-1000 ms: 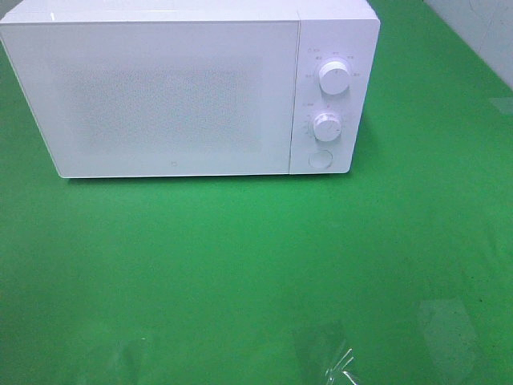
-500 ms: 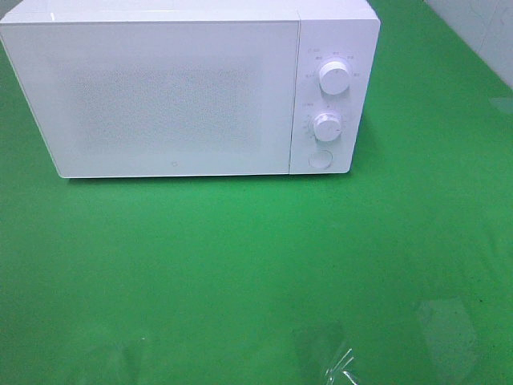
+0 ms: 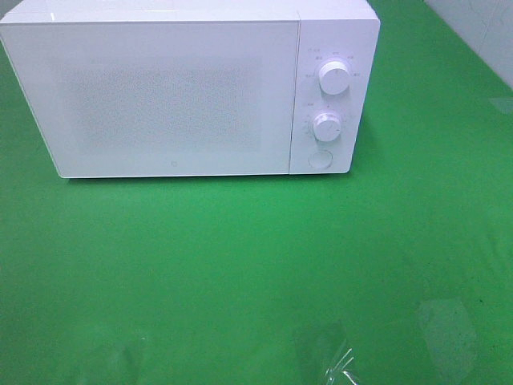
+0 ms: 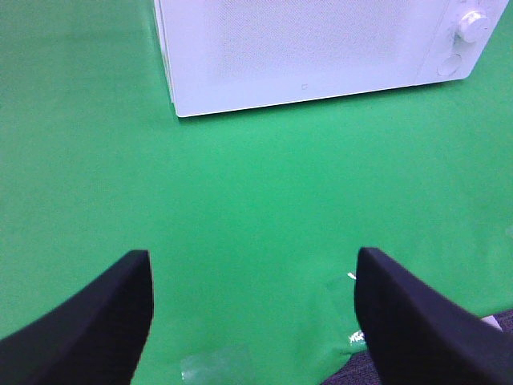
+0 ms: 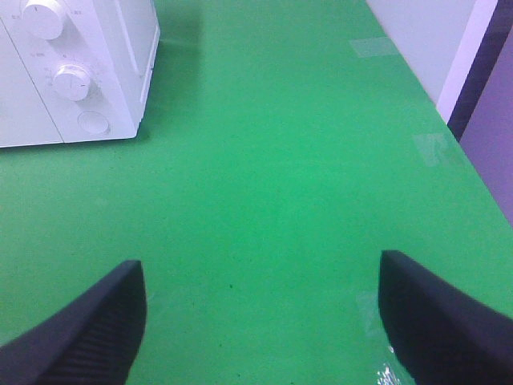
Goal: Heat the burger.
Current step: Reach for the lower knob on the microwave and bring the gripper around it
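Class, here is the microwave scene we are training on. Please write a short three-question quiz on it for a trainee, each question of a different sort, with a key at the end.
1. True or false: the microwave stands with its door swung open.
2. Multiple choice: how many knobs sit above the round button on its panel? A one; B two; C four.
3. Fill in the word: the left gripper and the right gripper each have jaws that stand ___ over the green table and hold nothing.

Key: 1 false, the door is closed; 2 B; 3 open.
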`<state>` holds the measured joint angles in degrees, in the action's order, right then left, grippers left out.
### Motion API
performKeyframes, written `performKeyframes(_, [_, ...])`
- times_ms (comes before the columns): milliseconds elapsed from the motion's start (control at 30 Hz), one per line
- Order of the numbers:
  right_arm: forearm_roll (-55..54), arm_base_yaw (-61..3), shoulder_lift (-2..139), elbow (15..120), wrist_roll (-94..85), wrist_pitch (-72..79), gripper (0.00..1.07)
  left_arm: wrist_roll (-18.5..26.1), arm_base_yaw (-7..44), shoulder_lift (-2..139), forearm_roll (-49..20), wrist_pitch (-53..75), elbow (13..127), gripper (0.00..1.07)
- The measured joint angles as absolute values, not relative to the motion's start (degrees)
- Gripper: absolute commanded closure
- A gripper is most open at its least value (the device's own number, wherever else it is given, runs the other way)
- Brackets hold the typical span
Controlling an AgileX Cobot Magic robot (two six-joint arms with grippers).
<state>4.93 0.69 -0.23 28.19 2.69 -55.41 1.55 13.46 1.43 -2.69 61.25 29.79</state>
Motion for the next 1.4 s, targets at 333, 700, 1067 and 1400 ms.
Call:
performKeyframes(333, [4.9, 0.7, -0.2, 28.2, 2.7, -55.4, 0.33, 1.5, 9.4, -0.3, -2.7, 61.2, 29.8, 0.41])
performKeyframes(700, [4.9, 0.7, -0.2, 28.2, 2.7, -55.4, 0.33, 1.5, 7.2, -0.3, -2.7, 61.2, 29.8, 0.41])
performKeyframes(1067, [4.9, 0.7, -0.2, 28.2, 2.7, -55.4, 0.33, 1.5, 7.2, -0.3, -2.7, 61.2, 29.8, 0.41])
performKeyframes(1400, [4.9, 0.7, -0.2, 28.2, 2.7, -55.4, 0.33, 1.5, 5.5, -0.3, -2.7, 61.2, 29.8, 0.41])
